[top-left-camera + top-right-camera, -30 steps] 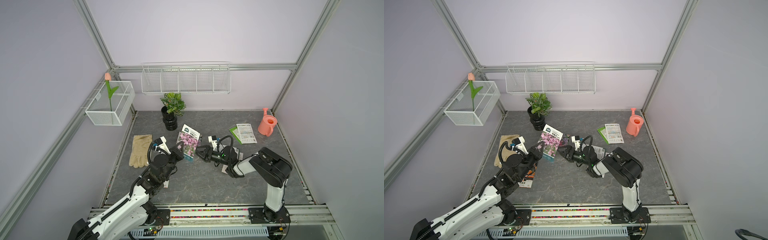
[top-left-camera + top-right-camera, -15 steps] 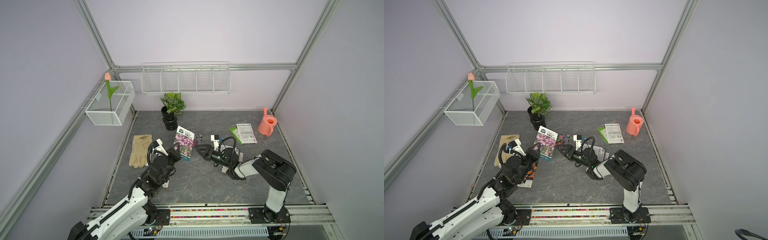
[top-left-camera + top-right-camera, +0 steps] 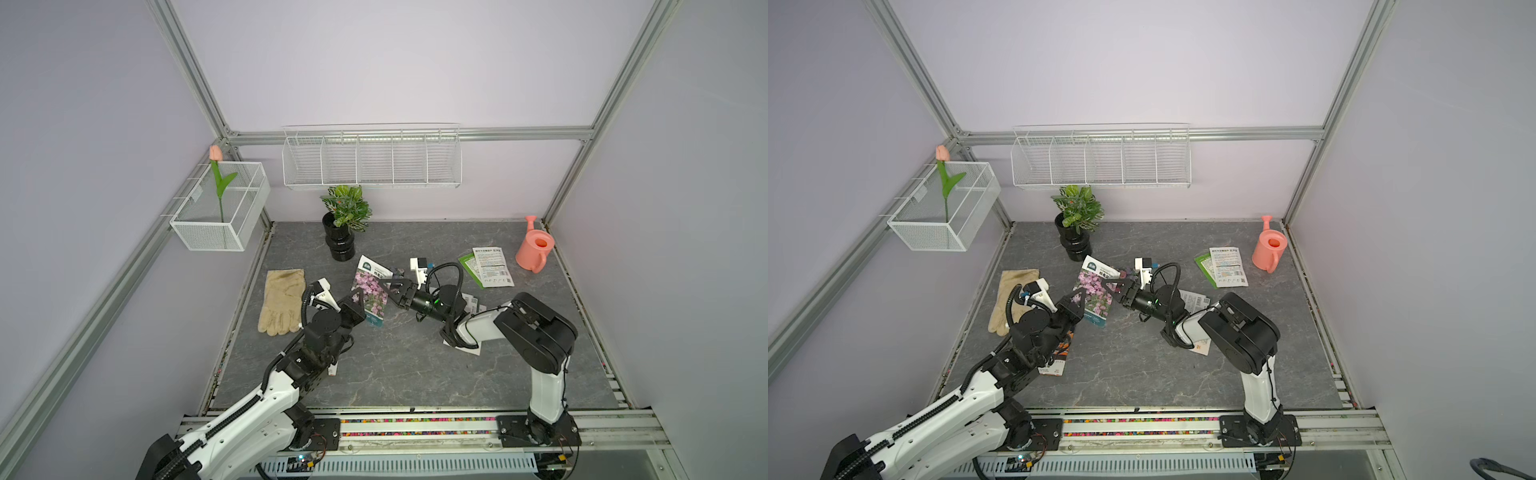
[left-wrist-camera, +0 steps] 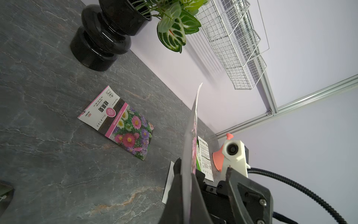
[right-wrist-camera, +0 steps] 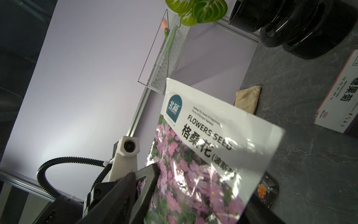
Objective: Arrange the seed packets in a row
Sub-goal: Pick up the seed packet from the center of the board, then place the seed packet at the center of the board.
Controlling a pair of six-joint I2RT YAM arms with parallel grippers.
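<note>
Glossy pink-flower seed packet [image 3: 371,291] aloft above middle of grey marbled surface [image 3: 415,365], tilted, printed face toward right arm. Long axis runs front to back, white header end toward back edge. Lower end pinched by left tool [image 3: 360,302]. Jaws of right tool [image 3: 388,289] spread, straddling packet's right edge. Flat mixed-flower packet [image 4: 116,122] on surface close by. Soft beige glove [image 3: 282,301] by left edge, salmon watering can [image 3: 534,249] at back right corner. Room: lilac walls, aluminium frame.

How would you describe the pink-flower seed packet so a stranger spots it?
Find the black plant pot by the back wall; look in front. The pink-flower packet is held off the table by the left end effector, while other packets lie flat.
</note>
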